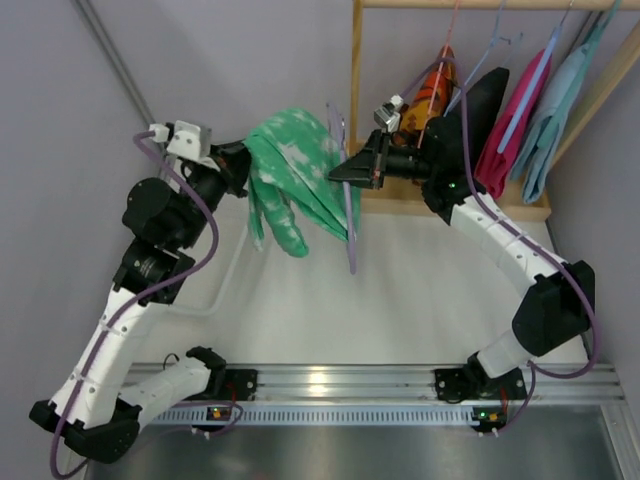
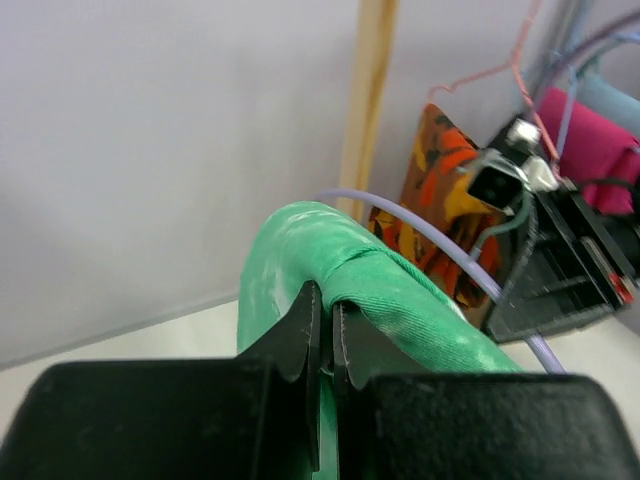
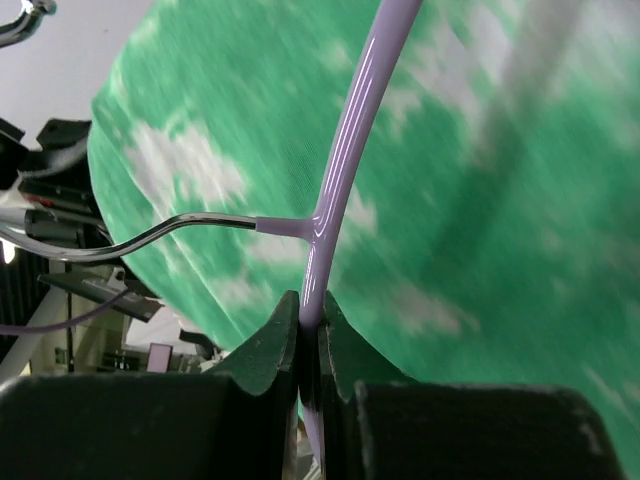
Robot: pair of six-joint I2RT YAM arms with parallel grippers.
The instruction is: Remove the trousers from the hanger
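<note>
Your left gripper (image 2: 325, 312) is clamped tight on a fold of the green trousers (image 1: 288, 170), which hang bunched in the air above the far edge of the bench, left of centre. The lilac hanger (image 1: 349, 215) lies against their right side, and whether cloth is looped over it cannot be determined. Your right gripper (image 3: 310, 312) is closed on the hanger's plastic arm just below its metal hook (image 3: 220, 220), while the wooden rack (image 1: 357, 90) at the far right corner carries other garments (image 1: 520, 110), apart from the trousers.
</note>
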